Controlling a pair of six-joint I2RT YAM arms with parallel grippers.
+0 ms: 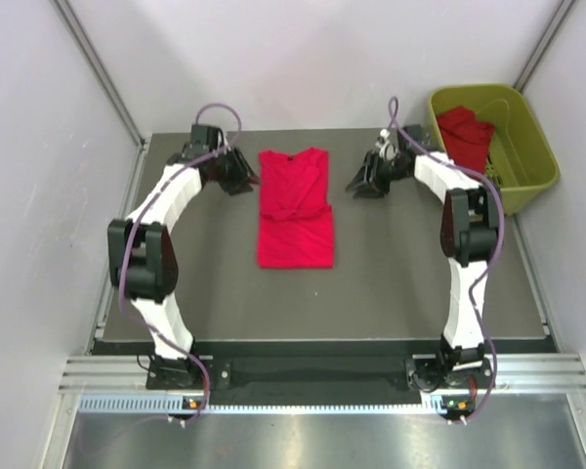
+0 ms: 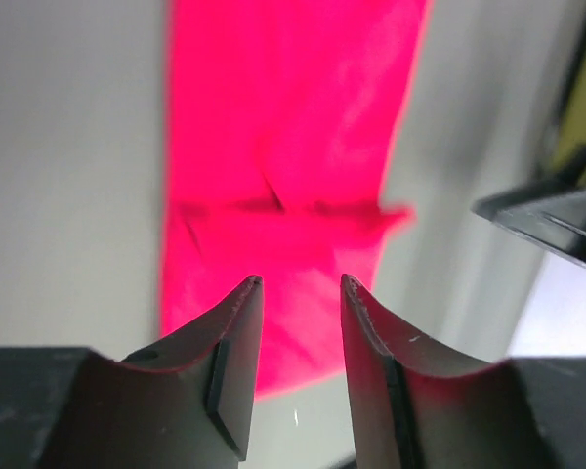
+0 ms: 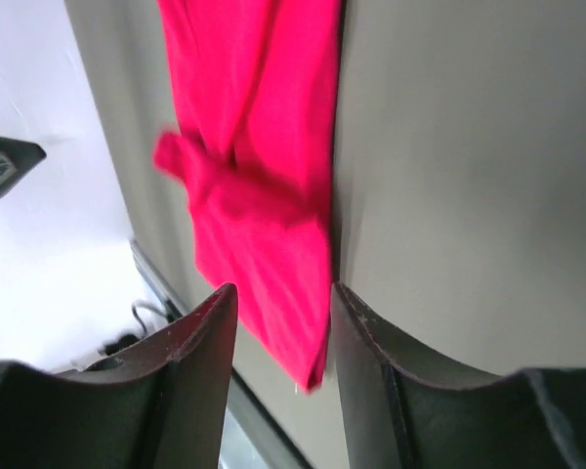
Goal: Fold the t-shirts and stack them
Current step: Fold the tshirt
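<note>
The left gripper has its two dark fingers parted, with nothing between them. The right gripper is likewise spread and holds nothing. Both hang low over the far half of the dark grey tabletop, facing each other across a plain bright red short-sleeved t-shirt of thin cloth.

The t-shirt lies flat between them, folded into a long narrow strip with its sleeves turned in across the middle, collar toward the far edge and hem toward the arms' bases. Seen from above, the left gripper sits just beside the garment's far left edge, and the right gripper is a little apart from its right edge. Neither can be seen to touch the cloth.

At the table's far right corner stands a yellow-green plastic basket. A second red t-shirt is crumpled inside it against the left wall, well apart from the folded one.
</note>
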